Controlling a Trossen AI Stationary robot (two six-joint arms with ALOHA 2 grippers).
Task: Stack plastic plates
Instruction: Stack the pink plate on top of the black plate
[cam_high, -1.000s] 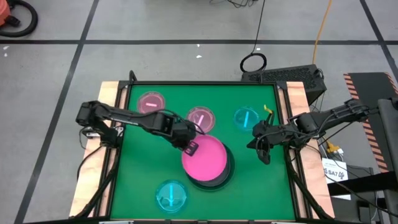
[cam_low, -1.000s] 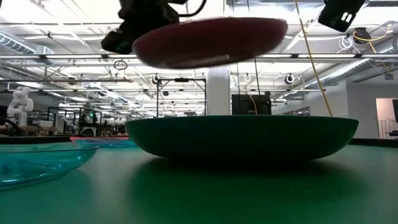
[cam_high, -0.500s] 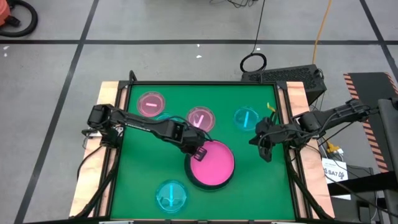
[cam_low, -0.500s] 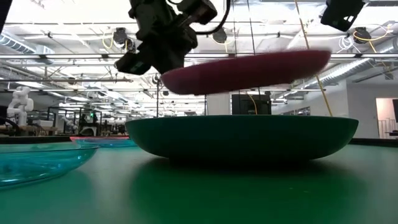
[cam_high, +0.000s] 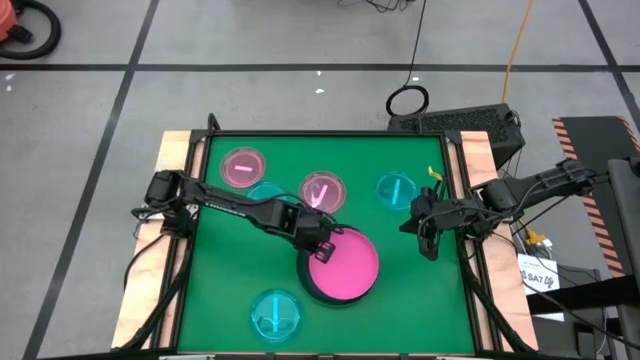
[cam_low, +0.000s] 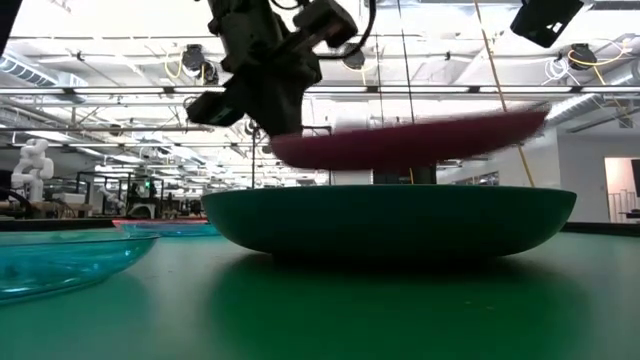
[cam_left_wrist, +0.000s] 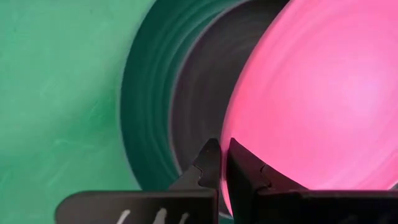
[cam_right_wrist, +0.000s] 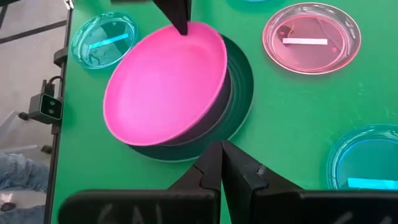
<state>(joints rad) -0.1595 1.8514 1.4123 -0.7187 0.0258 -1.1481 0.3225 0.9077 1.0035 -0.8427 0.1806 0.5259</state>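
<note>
Pink, solid and medium-sized, the hot pink plate (cam_high: 343, 266) hangs just above the dark grey plate (cam_high: 312, 288), which sits inside a larger dark green plate on the green table (cam_high: 420, 300) at about 6 o'clock from the table's centre. In the low view the hot pink plate (cam_low: 410, 140) is tilted, its held edge lower and its far edge higher, and a gap shows between it and the dark grey plate (cam_low: 390, 220) below; it is not yet set down. Only one dark grey plate can be told apart.

Progress, as a judgement: the stack is early. The pink plate is about to be nested, and the small plates are all loose. Two translucent pink plates lie at 11 o'clock (cam_high: 243, 166) and 12 o'clock (cam_high: 322, 189). Cyan plates lie at 1 o'clock (cam_high: 396, 190) and 7 o'clock (cam_high: 273, 313), and another cyan plate (cam_high: 262, 190) is partly hidden under the left arm.

Pose: the left gripper (cam_high: 322, 245) reaches from 9 o'clock across the table, its forearm low and angled down toward the stack, and is clenched on the pink plate's rim at the plate's 10 o'clock edge; the left wrist view shows both fingers (cam_left_wrist: 211, 163) pinching that rim. The right gripper (cam_high: 428, 238) waits at 3 o'clock near the table edge, fingers pressed together and holding nothing.
</note>
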